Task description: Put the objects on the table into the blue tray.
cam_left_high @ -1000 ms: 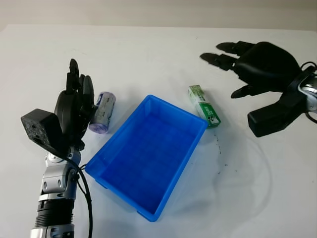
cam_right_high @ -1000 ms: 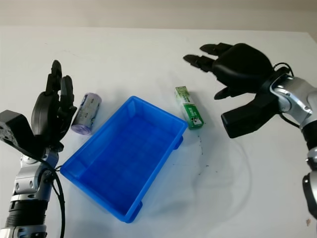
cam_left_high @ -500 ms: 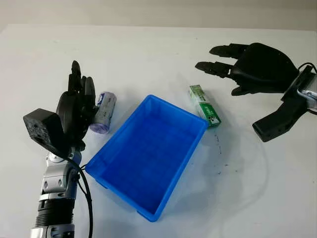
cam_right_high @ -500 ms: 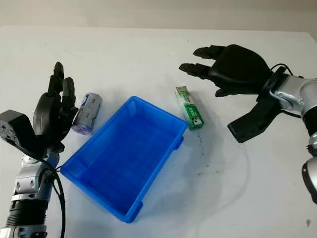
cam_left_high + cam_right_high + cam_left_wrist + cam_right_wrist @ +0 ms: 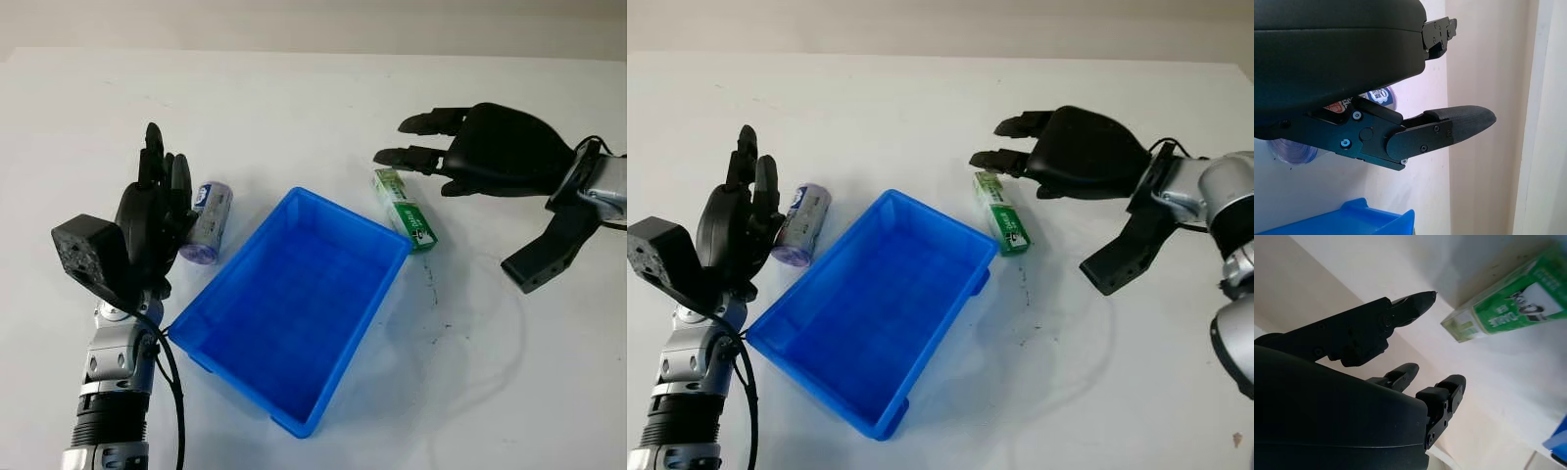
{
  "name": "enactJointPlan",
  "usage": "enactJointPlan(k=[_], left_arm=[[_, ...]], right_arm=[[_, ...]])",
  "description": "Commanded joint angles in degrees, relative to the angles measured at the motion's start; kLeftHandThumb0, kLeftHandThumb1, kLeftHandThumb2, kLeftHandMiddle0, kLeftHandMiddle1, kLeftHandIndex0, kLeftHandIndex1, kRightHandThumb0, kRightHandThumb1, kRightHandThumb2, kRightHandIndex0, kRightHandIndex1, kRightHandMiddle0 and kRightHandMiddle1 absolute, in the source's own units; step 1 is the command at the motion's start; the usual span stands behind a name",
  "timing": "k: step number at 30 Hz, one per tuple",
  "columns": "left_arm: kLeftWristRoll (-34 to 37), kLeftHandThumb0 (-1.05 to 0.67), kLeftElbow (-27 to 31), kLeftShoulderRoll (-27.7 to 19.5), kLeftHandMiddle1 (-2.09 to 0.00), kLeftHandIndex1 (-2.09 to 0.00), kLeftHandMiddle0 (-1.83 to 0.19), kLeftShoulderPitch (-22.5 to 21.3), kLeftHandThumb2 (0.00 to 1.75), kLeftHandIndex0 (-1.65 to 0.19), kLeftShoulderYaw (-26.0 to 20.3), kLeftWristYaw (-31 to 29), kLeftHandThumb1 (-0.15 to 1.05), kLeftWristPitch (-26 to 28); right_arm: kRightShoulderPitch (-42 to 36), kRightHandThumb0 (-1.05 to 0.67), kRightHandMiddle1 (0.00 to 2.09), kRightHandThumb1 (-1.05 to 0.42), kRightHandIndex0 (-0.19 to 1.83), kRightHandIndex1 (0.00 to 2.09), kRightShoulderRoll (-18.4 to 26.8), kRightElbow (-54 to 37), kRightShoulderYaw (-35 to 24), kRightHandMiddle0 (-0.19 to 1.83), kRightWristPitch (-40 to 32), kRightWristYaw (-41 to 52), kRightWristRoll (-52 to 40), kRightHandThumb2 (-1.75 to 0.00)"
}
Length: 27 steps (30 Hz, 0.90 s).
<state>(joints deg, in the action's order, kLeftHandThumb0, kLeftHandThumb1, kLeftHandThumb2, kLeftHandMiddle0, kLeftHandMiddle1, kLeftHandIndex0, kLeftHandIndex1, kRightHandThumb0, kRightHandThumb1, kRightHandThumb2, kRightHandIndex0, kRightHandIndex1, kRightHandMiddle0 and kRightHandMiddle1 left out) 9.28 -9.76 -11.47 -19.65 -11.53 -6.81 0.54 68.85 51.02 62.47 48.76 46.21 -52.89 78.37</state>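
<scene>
Blue tray (image 5: 294,313) sits centre frame on the white table (image 5: 294,108), nothing in it. Green carton (image 5: 404,209) lies just beyond its upper-right corner; right hand (image 5: 490,152) hovers over the carton's far end, open, holding nothing. Purple-capped canister (image 5: 206,222) lies left of the tray, left hand (image 5: 147,225) beside it, open, not gripping.

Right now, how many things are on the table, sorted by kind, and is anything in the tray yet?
Green box: 1, on the table beside the tray
Purple-capped roll: 1, on the table by the left hand
Blue tray: 1, nothing in it
Total: 3
</scene>
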Motion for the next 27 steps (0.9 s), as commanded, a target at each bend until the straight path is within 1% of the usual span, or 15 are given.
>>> enactJointPlan(k=[1,4,7,11,14,22,27], left_arm=[[0.0,-0.74,0.0,0.2,0.0,0.0,0.19,-0.6,0.63,0.19,0.2,0.2,1.05,0.1],[-0.2,-0.74,0.2,0.2,0.0,0.0,0.19,-0.5,0.64,0.19,0.2,0.3,1.05,0.0],[-0.3,-0.74,0.2,0.0,0.0,0.0,0.19,-0.4,0.64,0.19,0.3,0.3,1.05,-0.1],[-0.2,-0.74,0.1,-0.2,0.0,0.0,0.19,-0.5,0.64,0.19,0.2,0.2,1.05,-0.4],[-0.4,-0.74,-0.2,-0.8,-0.02,-0.01,0.19,-1.1,0.63,0.18,-0.3,0.4,1.05,-1.0],[-1.1,-0.74,0.0,-3.7,0.0,0.0,0.19,-3.2,0.65,0.19,-1.8,0.7,1.05,-2.0],[-1.3,-0.75,0.1,-3.7,0.0,0.0,0.19,-3.6,0.65,0.19,-2.0,1.3,1.05,-2.1]], right_arm=[[0.7,-0.17,0.26,-0.87,0.51,0.24,0.0,0.2,0.9,0.4,0.4,-1.2,0.4,-0.05],[0.7,-0.16,0.27,-0.84,0.52,0.24,-0.2,0.2,1.9,0.41,0.4,-1.7,0.8,-0.04],[0.8,-0.14,0.27,-0.85,0.51,0.24,-0.1,-0.1,2.5,0.4,0.9,-0.9,0.6,-0.05],[0.7,-0.13,0.29,-0.87,0.54,0.24,-0.2,-0.5,4.3,0.43,0.1,-3.3,2.5,-0.06],[0.9,-0.15,0.29,-0.88,0.54,0.23,-0.5,-0.1,5.3,0.42,0.5,-3.6,3.1,-0.06],[1.1,-0.14,0.27,-0.89,0.53,0.2,-1.6,0.9,7.0,0.4,0.7,-3.5,3.5,-0.06],[1.3,-0.16,0.27,-0.91,0.53,0.19,-2.3,1.4,8.2,0.41,0.0,-4.3,4.5,-0.06]])
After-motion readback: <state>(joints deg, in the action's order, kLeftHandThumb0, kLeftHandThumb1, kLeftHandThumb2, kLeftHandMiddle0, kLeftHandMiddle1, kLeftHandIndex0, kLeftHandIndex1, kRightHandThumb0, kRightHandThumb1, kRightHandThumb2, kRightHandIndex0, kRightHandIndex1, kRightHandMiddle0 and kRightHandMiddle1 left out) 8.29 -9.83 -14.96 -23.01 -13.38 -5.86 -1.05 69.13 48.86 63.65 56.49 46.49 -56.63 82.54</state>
